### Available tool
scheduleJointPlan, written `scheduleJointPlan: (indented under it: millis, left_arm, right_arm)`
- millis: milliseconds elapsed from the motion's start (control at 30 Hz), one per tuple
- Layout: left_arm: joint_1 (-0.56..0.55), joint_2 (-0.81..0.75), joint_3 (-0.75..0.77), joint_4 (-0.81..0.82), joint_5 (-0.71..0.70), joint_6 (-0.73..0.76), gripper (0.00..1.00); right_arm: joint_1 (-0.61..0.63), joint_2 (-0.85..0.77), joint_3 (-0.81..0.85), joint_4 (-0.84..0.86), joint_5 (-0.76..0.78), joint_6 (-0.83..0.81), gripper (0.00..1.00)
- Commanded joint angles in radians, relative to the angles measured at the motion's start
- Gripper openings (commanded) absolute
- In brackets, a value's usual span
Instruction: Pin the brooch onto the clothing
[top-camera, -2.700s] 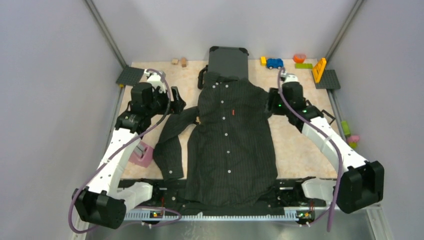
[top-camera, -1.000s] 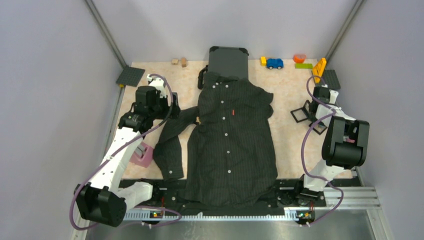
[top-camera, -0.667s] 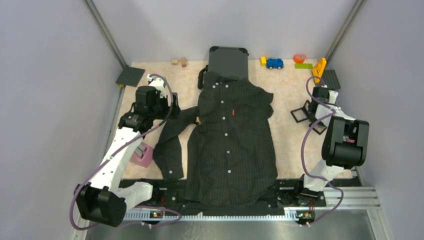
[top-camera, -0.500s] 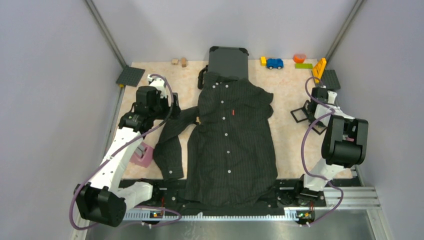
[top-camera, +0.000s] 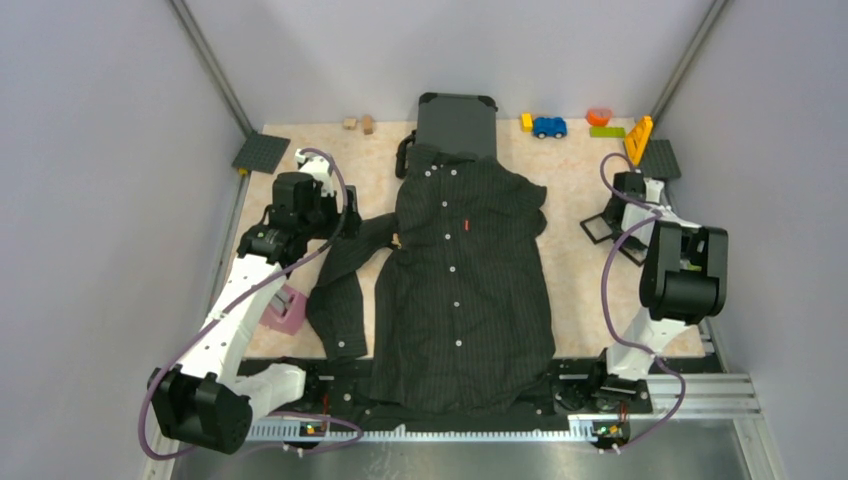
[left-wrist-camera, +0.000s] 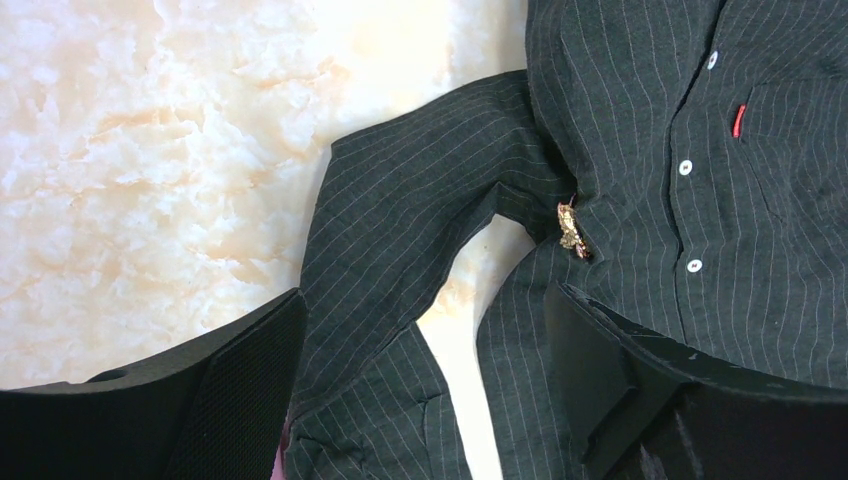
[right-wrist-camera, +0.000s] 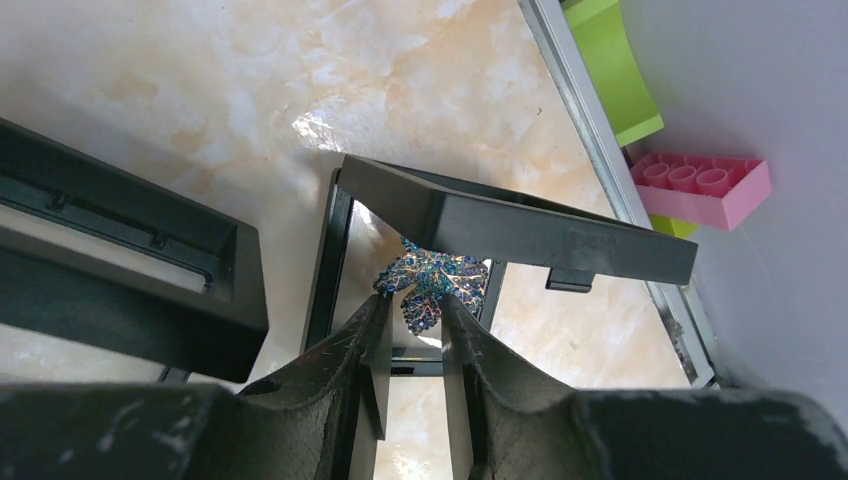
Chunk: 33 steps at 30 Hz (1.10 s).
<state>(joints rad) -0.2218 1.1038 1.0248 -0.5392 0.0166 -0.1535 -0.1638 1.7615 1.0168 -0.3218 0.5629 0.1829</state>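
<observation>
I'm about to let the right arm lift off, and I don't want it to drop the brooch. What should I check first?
1. Blue brooch sits between the jaws of the right tool: ok.
2. Grip firm enough to lift: cannot tell.
3. Black frame clear of the lift path: cannot tell; its rim crosses just beyond the brooch.
4. Shirt lies flat, buttoned front up: ok.
5. Left tool open, holding nothing, above the sleeve: ok.
6. Gold brooch by the armpit properly pinned: cannot tell.
</observation>
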Motion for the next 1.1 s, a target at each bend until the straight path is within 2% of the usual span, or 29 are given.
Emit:
scheduleJointPlan:
  millis: [0, 367, 433, 500, 1067]
  left_arm:
    - [-0.004, -0.018, 0.001, 0.021, -0.007, 0.015, 0.92]
    - [-0.008, -0.015, 0.0, 0.024, -0.007, 0.014, 0.92]
    - [-0.008, -0.015, 0.0, 0.024, -0.007, 0.015, 0.92]
    - [-0.009, -0.015, 0.0, 0.024, -0.007, 0.014, 0.92]
    - [-0.013, -0.016, -0.001, 0.024, -0.029, 0.015, 0.92]
  right_arm:
    - [0.026, 0.004, 0.029, 0.005, 0.043, -0.017, 0.27]
    - [0.044, -0.007, 0.025, -0.004, 0.091, -0.014, 0.3]
    - [0.045, -0.005, 0.026, 0.034, 0.097, -0.012, 0.3]
    - [0.046, -0.004, 0.026, -0.012, 0.103, -0.011, 0.3]
    - [0.066, 0.049, 0.05, -0.041, 0.154, -0.011, 0.27]
